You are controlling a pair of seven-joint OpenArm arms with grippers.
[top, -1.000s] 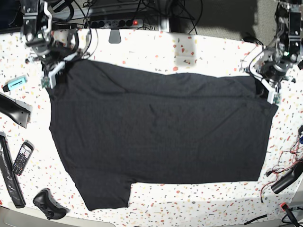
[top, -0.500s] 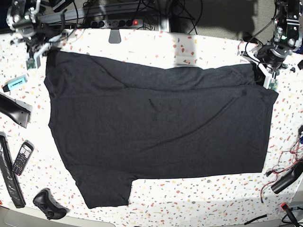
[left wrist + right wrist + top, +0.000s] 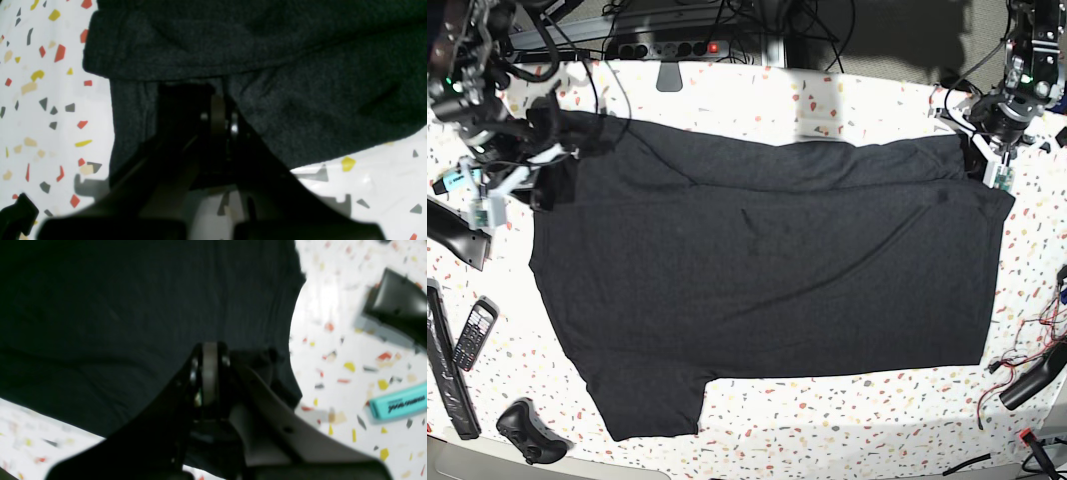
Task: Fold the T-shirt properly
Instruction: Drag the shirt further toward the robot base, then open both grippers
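The black T-shirt (image 3: 767, 280) lies spread flat over the speckled table (image 3: 847, 100); no print shows. My right gripper (image 3: 535, 188), at the left of the base view, is shut and raised above the shirt's back-left corner, where the cloth is bunched. In the right wrist view its jaws (image 3: 210, 350) are closed, with dark cloth (image 3: 116, 323) below them. My left gripper (image 3: 983, 172) is at the shirt's back-right corner. In the left wrist view it (image 3: 218, 100) is shut on the cloth (image 3: 300, 83), just under a folded edge.
A teal highlighter (image 3: 457, 180) (image 3: 397, 401) and a black bar (image 3: 457, 235) lie left of the shirt. A phone (image 3: 473, 333), a long black remote (image 3: 447, 370) and a black controller (image 3: 527, 430) sit at the front left. A power strip (image 3: 672, 47) is behind; red cables (image 3: 1027, 370) lie right.
My right gripper swung out and back, then rose and came forward over the shirt's back-left corner. My left gripper moved back a little with the cloth.
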